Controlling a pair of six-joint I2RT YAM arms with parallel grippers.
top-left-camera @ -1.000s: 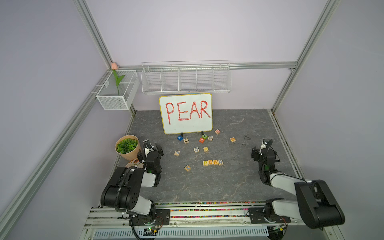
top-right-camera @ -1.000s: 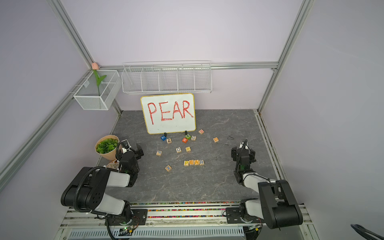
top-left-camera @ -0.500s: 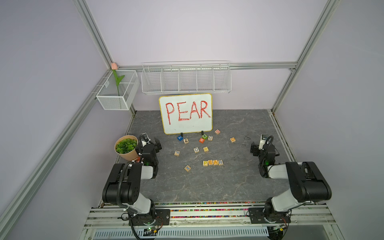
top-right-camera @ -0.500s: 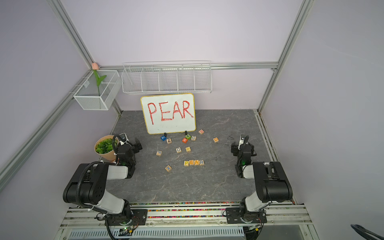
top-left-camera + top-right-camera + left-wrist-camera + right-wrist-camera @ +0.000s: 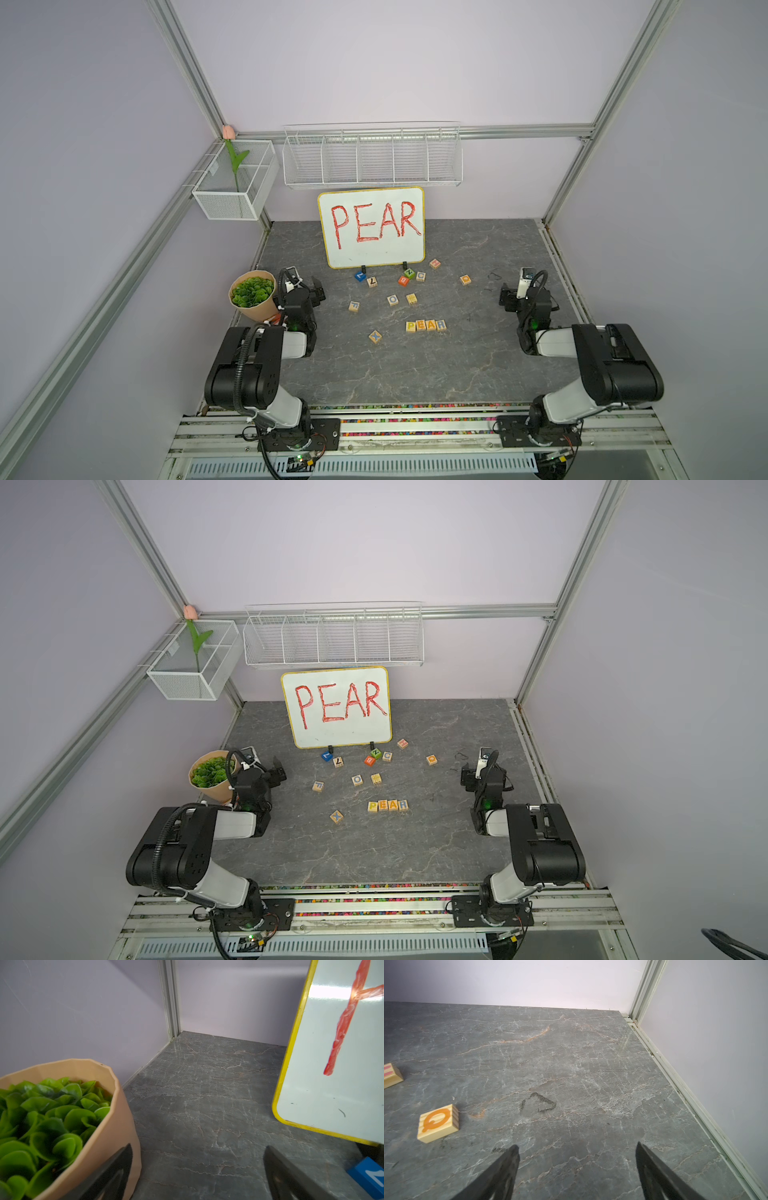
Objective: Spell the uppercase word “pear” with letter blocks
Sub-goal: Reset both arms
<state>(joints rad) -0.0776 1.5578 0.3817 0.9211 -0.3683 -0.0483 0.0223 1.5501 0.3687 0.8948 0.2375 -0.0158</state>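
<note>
On the grey, cracked-stone table [image 5: 415, 374], the letter blocks [image 5: 426, 325] sit touching in a straight row that reads PEAR, near the middle. They are small square cubes of pale wood. The left gripper [image 5: 197, 1148] and right gripper [image 5: 576, 1145] have black pointed jaws spread wide, holding nothing, well apart from the row

Tabletop [image 5: 571, 1053]: grey veined stone look, smooth, faint sheen; letter blocks [image 5: 426, 325]: pale wood, matt; Q block [image 5: 438, 1123]: pale wood, visible grain; whiteboard [image 5: 332, 1084]: glossy white face, yellow rim; pot [image 5: 108, 1138]: tan, matt; leaves [image 5: 52, 1109]: shiny green plastic; wire rack [image 5: 372, 158]: white-coated metal.
</note>
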